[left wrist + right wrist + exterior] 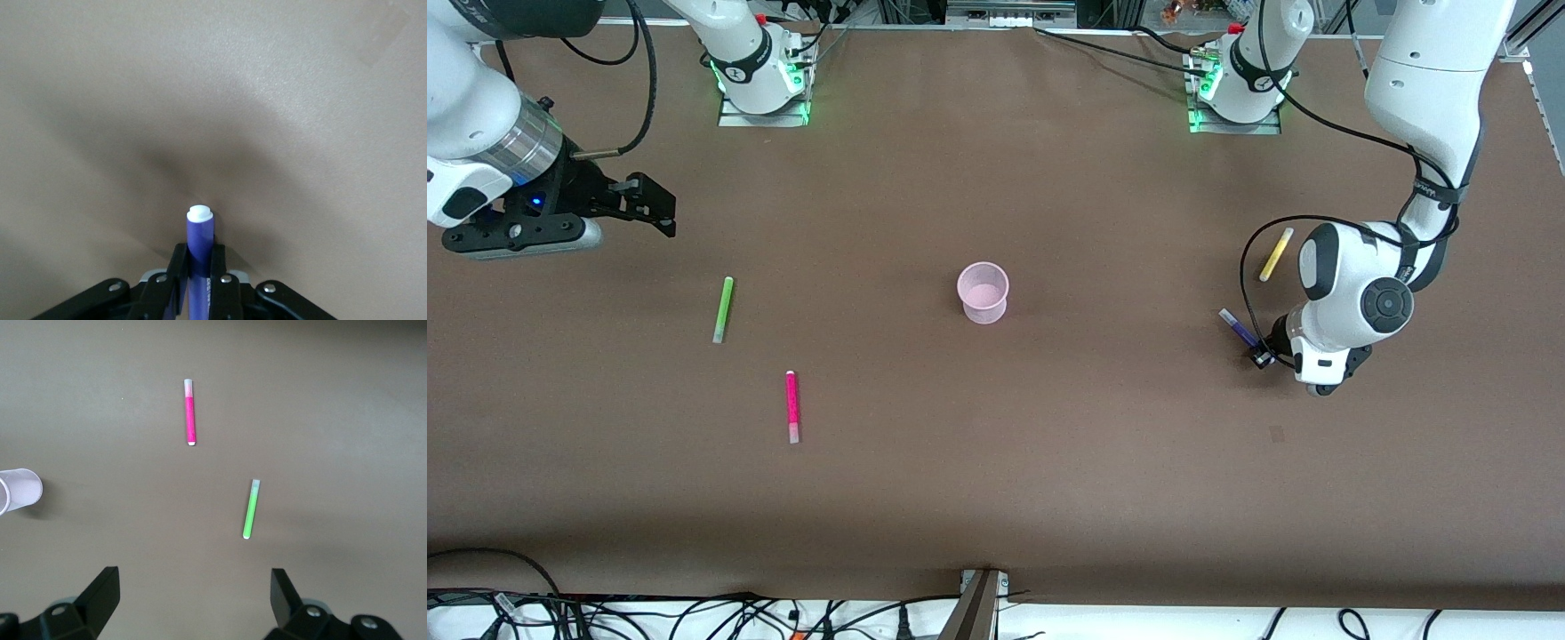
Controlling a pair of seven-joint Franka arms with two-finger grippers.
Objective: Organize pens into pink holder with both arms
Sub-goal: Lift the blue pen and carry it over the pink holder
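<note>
The pink holder (983,292) stands upright mid-table and also shows in the right wrist view (17,490). My left gripper (1261,356) is low at the table toward the left arm's end, shut on the dark purple pen (1238,326). In the left wrist view the purple pen (200,233) sticks out between my left gripper's (199,267) closed fingers. The yellow pen (1276,254) lies farther from the front camera than the purple one. My right gripper (654,209) is open and empty in the air toward the right arm's end, over bare table beside the lime green pen (723,308). The magenta pen (791,406) lies nearer the camera.
The right wrist view shows the green pen (251,509) and the magenta pen (191,411) lying ahead of my open right gripper (193,593). The brown table (996,498) carries nothing else. Cables run along its front edge.
</note>
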